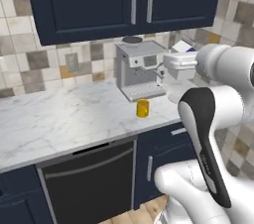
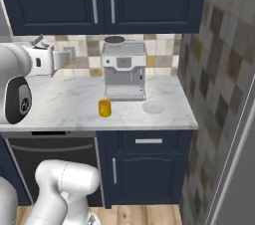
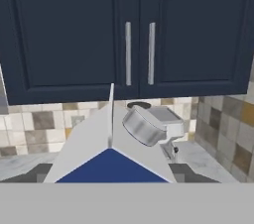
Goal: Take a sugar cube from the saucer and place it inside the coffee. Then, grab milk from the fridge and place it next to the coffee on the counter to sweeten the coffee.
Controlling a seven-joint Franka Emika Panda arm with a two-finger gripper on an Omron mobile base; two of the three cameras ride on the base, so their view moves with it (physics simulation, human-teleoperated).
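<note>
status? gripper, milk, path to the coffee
Gripper shut on milk carton, held above the counter. Coffee mug in front of espresso machine, saucer beside it. Counter beside mug bare except for the saucer.

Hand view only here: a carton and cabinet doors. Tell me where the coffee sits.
Observer: The coffee stands on the counter, just in front of the espresso machine.
Operator: Give me the saucer.
Observer: The saucer lies on the counter to the mug's right in the right base view, apart from it.
Operator: Report the carton's height.
Observer: The gripper holds the milk in the air, well clear of the counter.
</note>
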